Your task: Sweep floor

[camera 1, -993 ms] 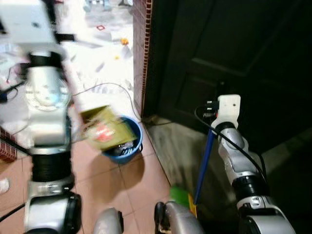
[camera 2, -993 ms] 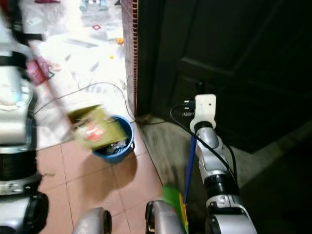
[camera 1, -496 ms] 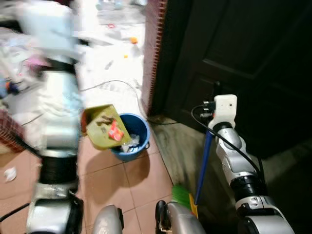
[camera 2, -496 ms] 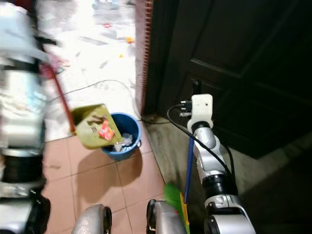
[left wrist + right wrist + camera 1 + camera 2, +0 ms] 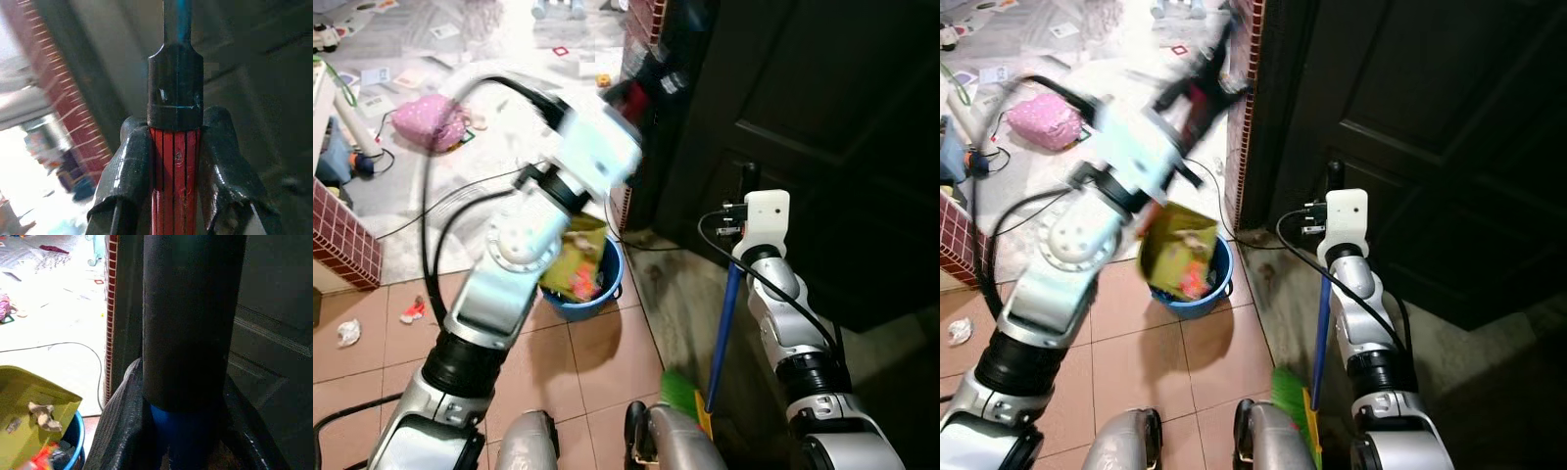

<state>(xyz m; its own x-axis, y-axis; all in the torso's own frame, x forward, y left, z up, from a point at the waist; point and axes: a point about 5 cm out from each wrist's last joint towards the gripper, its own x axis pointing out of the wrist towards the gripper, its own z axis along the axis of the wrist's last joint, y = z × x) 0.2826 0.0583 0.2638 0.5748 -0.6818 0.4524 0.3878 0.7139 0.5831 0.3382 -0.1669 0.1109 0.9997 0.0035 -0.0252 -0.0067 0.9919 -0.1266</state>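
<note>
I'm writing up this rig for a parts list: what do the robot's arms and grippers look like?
Both arms are silver metal segments joined by black ribbed collars. A thick black cable loops off the left arm; a thinner one runs along the right arm, which ends in a white wrist block. The left gripper and right gripper have glossy black fingers.

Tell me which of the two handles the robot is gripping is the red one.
The one in the left gripper: a red ribbed handle with a black collar, the dustpan's. The right gripper holds the broom handle, blue below a black grip.

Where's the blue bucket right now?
The bucket sits on the tiled floor ahead, toward the robot's left, next to the dark door, under the tipped yellow dustpan.
</note>
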